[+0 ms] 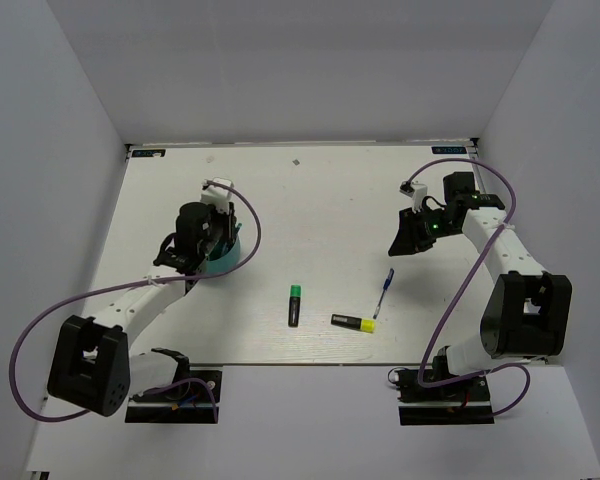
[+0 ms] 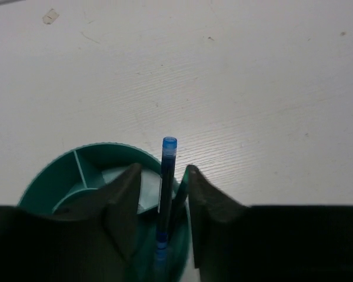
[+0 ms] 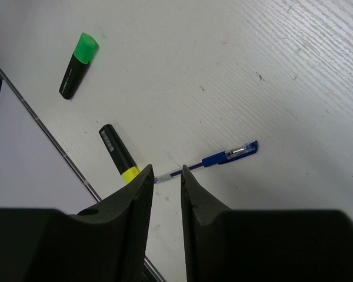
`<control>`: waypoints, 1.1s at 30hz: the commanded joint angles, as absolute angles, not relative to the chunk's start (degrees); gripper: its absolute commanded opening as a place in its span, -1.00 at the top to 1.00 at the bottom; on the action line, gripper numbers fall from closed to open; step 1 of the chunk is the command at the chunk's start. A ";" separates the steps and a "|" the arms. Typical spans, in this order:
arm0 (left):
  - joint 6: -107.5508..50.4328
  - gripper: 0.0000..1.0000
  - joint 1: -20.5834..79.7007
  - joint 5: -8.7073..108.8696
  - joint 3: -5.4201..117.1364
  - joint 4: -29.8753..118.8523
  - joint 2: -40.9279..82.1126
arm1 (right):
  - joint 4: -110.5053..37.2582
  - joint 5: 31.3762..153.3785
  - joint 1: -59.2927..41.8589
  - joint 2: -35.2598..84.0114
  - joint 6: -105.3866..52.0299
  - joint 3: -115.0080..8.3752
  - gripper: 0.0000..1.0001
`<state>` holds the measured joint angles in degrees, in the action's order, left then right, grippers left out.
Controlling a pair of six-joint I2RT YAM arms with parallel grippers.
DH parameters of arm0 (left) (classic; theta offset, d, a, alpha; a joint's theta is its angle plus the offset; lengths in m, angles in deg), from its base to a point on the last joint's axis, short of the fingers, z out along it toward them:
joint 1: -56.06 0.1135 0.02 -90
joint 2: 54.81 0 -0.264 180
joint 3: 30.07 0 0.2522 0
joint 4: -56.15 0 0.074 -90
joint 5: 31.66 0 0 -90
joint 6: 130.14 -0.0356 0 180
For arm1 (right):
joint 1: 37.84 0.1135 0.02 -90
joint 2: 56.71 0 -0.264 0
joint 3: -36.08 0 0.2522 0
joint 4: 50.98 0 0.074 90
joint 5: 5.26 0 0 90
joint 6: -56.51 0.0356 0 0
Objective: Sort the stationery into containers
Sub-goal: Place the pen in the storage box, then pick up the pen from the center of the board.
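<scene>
At 9 o'clock on the bench (image 1: 310,200), left claw (image 2: 162,169) sits over the teal organiser (image 2: 106,145). Jaws part open, gap wider than the upright blue pen (image 2: 169,170) standing between them. Pen's lower end is inside the organiser, can't tell which compartment. Right claw (image 3: 166,170) at 3 o'clock, above bench, jaws a narrow slit, holding nothing. Loose blue pen (image 1: 385,285), yellow-black highlighter (image 1: 353,322) and green-black highlighter (image 1: 294,305) lie flat at 5–6 o'clock, none touching.

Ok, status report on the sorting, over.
Left gripper over teal organiser, blue pen between its fingers, grip unclear. Right gripper empty, slightly open, above second blue pen. Green highlighter, yellow highlighter lie loose. No obstruction seen.
</scene>
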<state>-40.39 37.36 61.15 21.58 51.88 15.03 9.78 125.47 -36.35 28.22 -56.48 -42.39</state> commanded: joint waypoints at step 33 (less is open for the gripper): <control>-24.76 -0.23 2.71 61.59 41.97 20.85 20.52 | 7.87 107.05 -35.30 28.81 -32.19 -37.45 0.68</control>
